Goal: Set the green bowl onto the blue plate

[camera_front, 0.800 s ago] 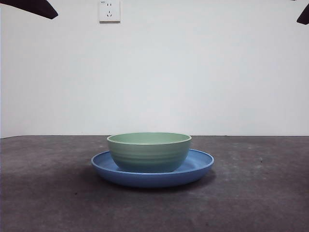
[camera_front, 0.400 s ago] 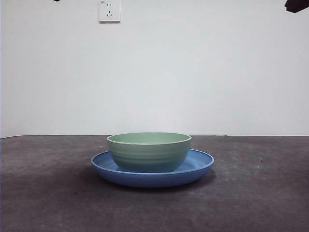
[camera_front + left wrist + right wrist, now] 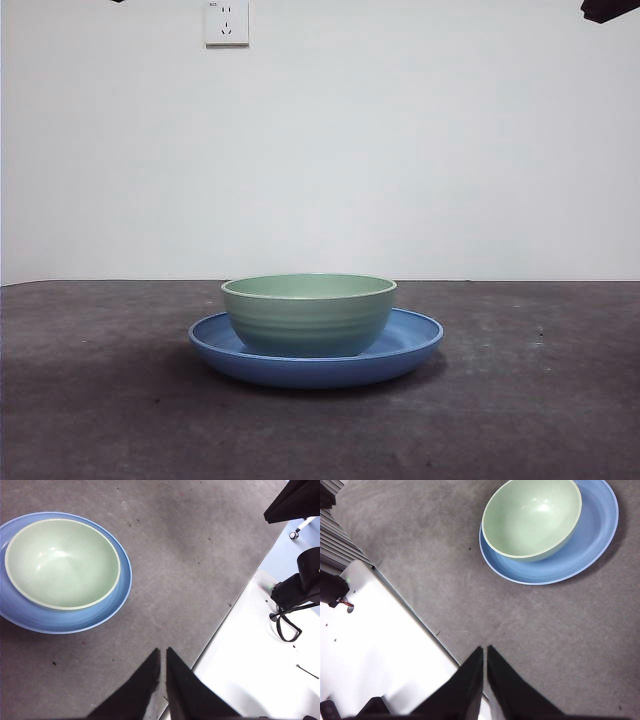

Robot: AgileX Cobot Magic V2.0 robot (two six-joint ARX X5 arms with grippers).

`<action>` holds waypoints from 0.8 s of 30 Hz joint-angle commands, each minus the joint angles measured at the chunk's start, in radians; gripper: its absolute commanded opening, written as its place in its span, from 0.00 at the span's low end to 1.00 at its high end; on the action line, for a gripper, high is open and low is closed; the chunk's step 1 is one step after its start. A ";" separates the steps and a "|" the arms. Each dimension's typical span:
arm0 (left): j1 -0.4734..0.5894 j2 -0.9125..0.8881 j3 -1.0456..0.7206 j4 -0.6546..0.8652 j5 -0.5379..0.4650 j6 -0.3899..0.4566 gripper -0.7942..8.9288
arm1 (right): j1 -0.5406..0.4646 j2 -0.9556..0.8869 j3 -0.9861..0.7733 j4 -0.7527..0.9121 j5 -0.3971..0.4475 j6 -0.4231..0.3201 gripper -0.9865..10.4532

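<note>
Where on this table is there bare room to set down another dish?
Bare grey table lies on either side of the blue plate and before it. Only the middle is taken: the green bowl sits in the plate. Both grippers hang clear.

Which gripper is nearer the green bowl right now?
Left, slightly, though neither is close. The left gripper and right gripper both hang shut, well away from the green bowl.

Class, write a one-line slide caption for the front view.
Green bowl sits upright inside the blue plate on a grey table, below a wall socket.
</note>
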 commanded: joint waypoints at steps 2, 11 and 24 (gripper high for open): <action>-0.005 0.004 0.008 0.019 0.004 0.011 0.10 | 0.006 0.007 0.013 0.009 -0.002 -0.011 0.09; 0.202 -0.193 -0.056 0.346 -0.207 0.073 0.10 | 0.006 0.007 0.013 0.009 -0.002 -0.011 0.09; 0.529 -0.641 -0.549 0.826 -0.505 0.091 0.10 | 0.006 0.007 0.013 0.009 -0.002 -0.011 0.09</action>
